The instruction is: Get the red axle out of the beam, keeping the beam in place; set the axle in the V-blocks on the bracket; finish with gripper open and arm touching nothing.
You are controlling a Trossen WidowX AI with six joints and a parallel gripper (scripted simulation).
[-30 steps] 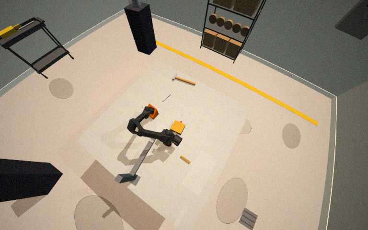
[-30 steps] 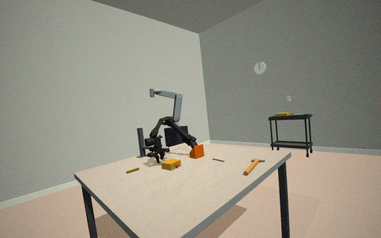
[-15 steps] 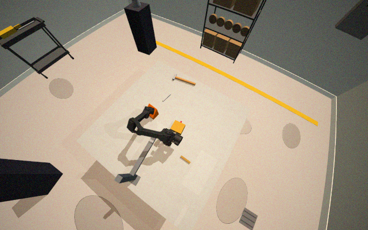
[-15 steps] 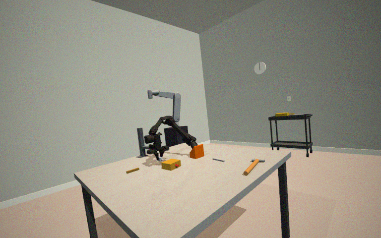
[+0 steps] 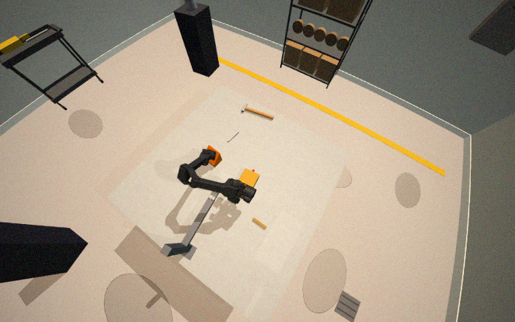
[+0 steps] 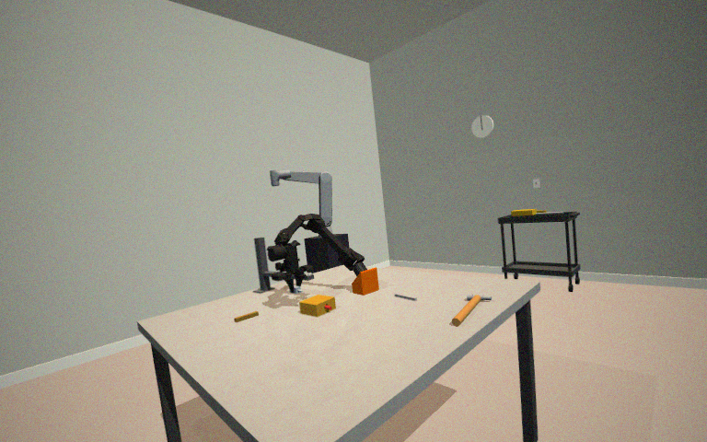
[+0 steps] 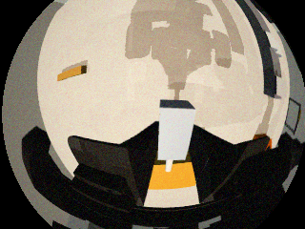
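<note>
The yellow beam (image 5: 248, 177) (image 6: 314, 306) (image 7: 172, 177) is a block lying on the table. The red axle (image 5: 253, 170) (image 6: 328, 308) shows only as a short end sticking out of one side of the beam. My gripper (image 6: 295, 286) (image 7: 172, 126) is shut on a white block with a thin pale pin, and holds it above the table beside the beam. In the top view the fingertips are hidden under the arm. A grey bracket (image 5: 200, 222) (image 6: 260, 263) has an upright post and a long bar, partly behind the gripper; its V-blocks are not clear.
A small yellow stick (image 5: 259, 223) (image 6: 246, 316) (image 7: 71, 72) lies on the table. A hammer (image 5: 259, 113) (image 6: 468, 309) and a thin grey rod (image 5: 233, 137) (image 6: 405, 296) lie on the other side of the beam. An orange wedge (image 5: 215, 156) (image 6: 365, 281) is at the arm's base.
</note>
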